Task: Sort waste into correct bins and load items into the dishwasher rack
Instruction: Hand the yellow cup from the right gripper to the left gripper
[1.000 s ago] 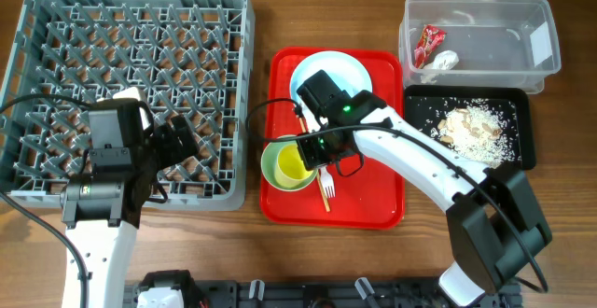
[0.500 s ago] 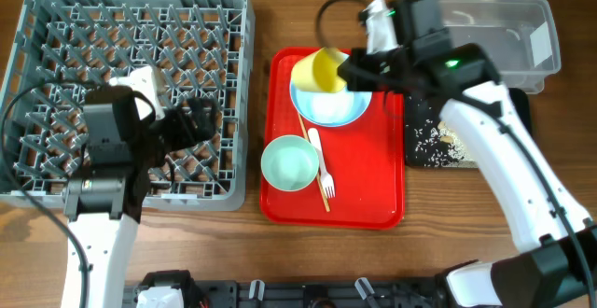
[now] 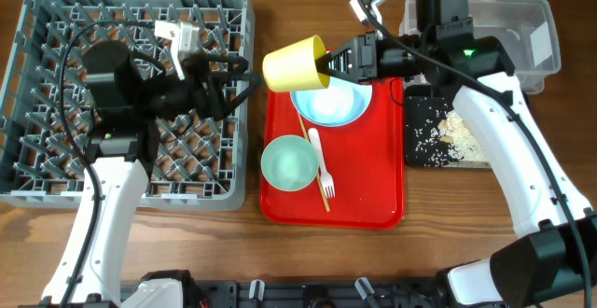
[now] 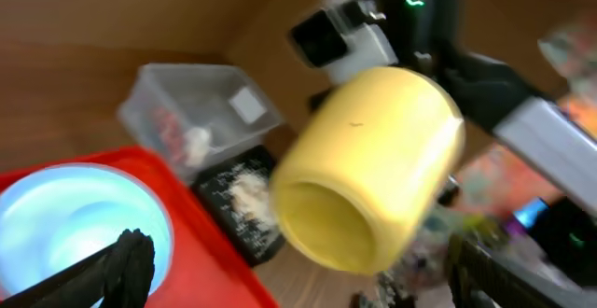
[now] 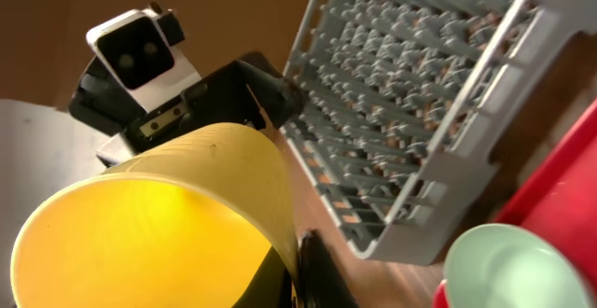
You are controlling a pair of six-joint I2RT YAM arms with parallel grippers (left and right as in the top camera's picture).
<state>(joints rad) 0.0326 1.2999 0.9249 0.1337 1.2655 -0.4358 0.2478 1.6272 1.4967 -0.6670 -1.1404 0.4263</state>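
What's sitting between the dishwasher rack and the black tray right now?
The red tray, carrying the pale-blue plate, green bowl and white fork; the overhead view shows it.

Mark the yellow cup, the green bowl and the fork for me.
yellow cup [image 3: 294, 63], overhead view, side wall.
green bowl [image 3: 289, 162], overhead view, inside bottom.
fork [image 3: 317, 151], overhead view, handle.

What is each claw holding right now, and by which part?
Right claw pinches the yellow cup at its rim; left claw is open, holding nothing.
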